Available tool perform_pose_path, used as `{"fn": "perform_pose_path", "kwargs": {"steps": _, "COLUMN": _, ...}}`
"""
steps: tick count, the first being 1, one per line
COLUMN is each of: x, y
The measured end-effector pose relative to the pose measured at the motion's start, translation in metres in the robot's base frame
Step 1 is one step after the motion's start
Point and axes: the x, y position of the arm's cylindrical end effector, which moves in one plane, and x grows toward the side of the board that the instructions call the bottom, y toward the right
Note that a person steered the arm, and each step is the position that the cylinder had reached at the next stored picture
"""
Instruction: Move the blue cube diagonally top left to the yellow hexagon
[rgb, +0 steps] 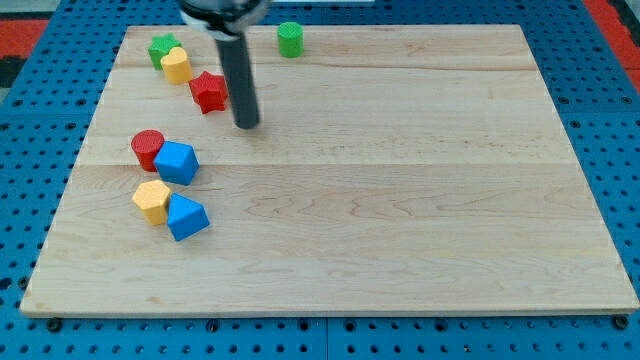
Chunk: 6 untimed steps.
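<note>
We're looking at the board (400, 200) from its bottom edge upward. All the blocks are sitting toward the left edge; nothing on the right half.

Nearest the bottom: a blue wedge-like block (187, 217), touching the yellow hexagon (152, 200) on its left. Just above those, the blue cube (176, 163) is sitting, with a red cylinder (148, 149) touching it on its upper-left side.

Status: the cube is lying just above and slightly right of the hexagon, near but, as far as we can tell, not quite touching. So it's reading as close, not done: it's still needing a shove leftward to land on the hexagon's top-left diagonal. The red cylinder is occupying roughly that spot, so we're expecting it to get in the way.

Further up: our tip (246, 125) is sitting well apart from the cube, up and to the right, not touching any block. It's a plain rod, no jaws, so nothing is opening, closing or clamping. The red star (209, 92) is just to its left.

Near the top-left corner: a yellow rounded block (176, 65) touching a green block (162, 48), shape unclear. At the top edge, a green cylinder (290, 39) on its own.

Count: 2 blue, 2 yellow, 2 red, 2 green; 8 blocks.
</note>
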Motion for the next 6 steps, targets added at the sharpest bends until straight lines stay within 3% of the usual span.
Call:
{"fn": "perform_pose_path", "kwargs": {"steps": 1, "x": 0.07, "y": 0.031}}
{"fn": "perform_pose_path", "kwargs": {"steps": 2, "x": 0.076, "y": -0.041}}
{"fn": "perform_pose_path", "kwargs": {"steps": 3, "x": 0.061, "y": -0.094}}
{"fn": "perform_pose_path", "kwargs": {"steps": 5, "x": 0.045, "y": -0.113}}
{"fn": "perform_pose_path", "kwargs": {"steps": 6, "x": 0.021, "y": -0.042}}
